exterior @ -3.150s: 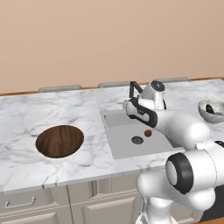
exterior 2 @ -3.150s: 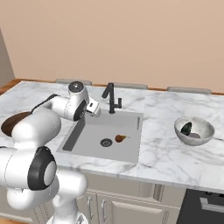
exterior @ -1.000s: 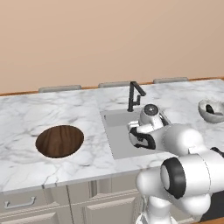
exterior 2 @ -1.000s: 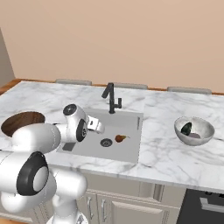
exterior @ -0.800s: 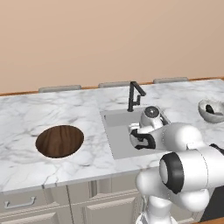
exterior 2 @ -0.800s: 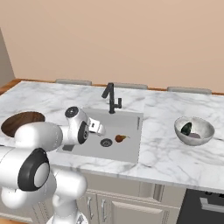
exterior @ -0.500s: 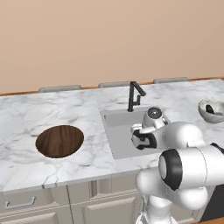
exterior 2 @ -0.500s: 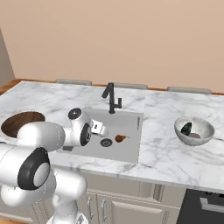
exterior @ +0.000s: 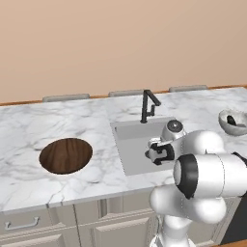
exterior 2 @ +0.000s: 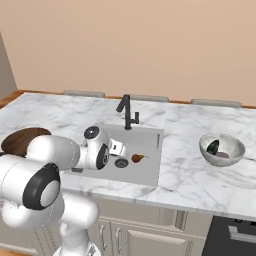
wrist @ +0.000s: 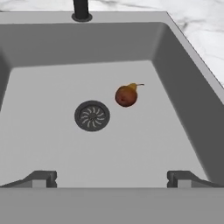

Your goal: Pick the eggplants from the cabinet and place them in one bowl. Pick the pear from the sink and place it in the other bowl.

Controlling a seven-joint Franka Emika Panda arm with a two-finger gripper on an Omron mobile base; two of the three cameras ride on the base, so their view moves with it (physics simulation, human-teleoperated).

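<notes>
- The white arm folds forward and low over the sink (exterior: 130,144).
- The gripper (wrist: 111,178) hangs above the sink, jaws spread wide, holding nothing, pointing toward its floor.

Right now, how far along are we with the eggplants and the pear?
Partly done, it seems: dark eggplant-like pieces sit in the grey bowl right of the sink.

In hand: nothing is held. The gripper hangs open low over the sink, its fingers apart, and the pear lies on the basin floor beside the drain.

Left: grasp the pear and carry it to the wooden bowl, which holds nothing.
</notes>
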